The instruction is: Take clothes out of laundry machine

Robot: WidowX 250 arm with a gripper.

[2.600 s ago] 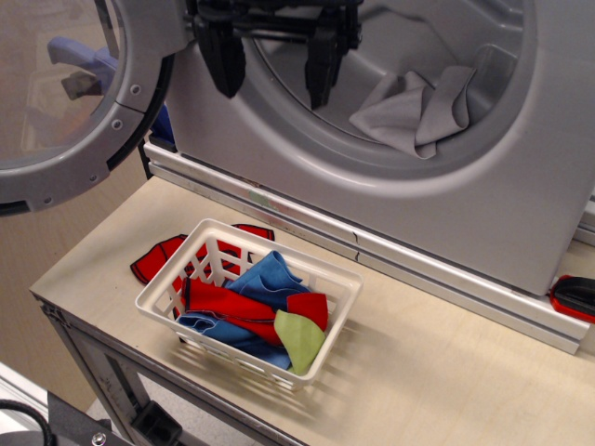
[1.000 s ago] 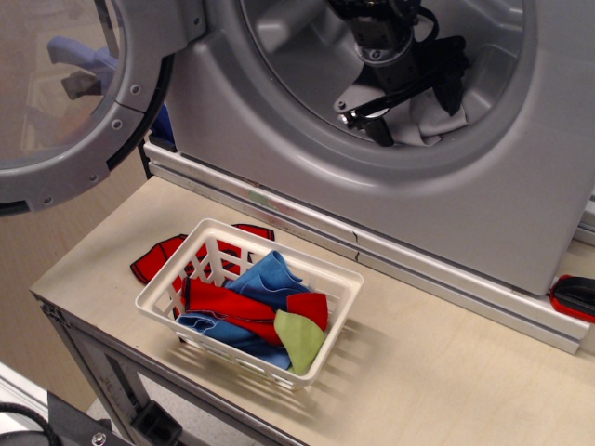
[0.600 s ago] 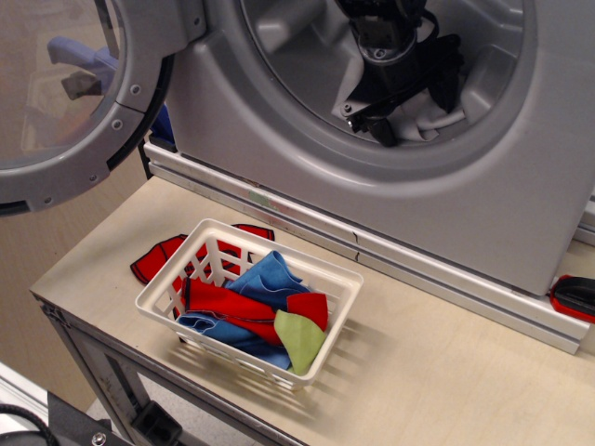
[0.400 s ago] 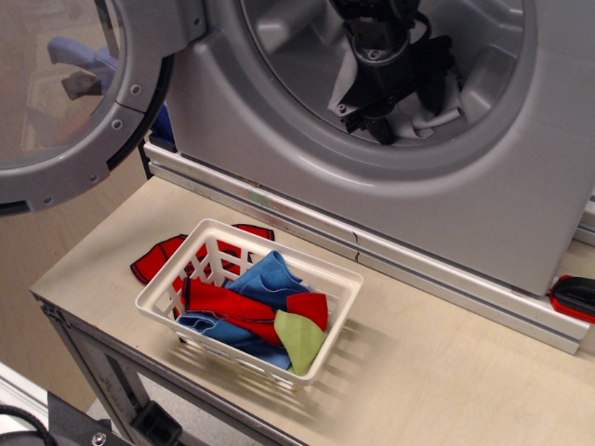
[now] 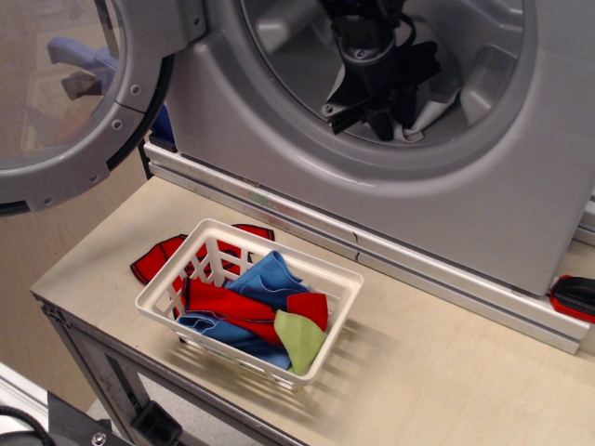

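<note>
The black gripper (image 5: 381, 116) is positioned inside the drum mouth of the laundry machine (image 5: 390, 200), reaching down into the lower part of the drum. Its fingers are dark and overlap one another in this view, and they are closed on a cloth. The clothes (image 5: 429, 104), a light grey cloth, lie in the drum immediately to the right of and behind the gripper; only a small part shows past the black fingers, and the gripper is holding the cloth. The round glass-windowed door (image 5: 65, 102) stands swung open, well to the left of the gripper. Below and to the left of the gripper, on the wooden table (image 5: 446, 372), sits a white plastic basket (image 5: 244, 302) containing red, blue and lime-green cloths. A red cloth with a dark border (image 5: 160, 258) lies on the table, partly under the basket's far left side.
</note>
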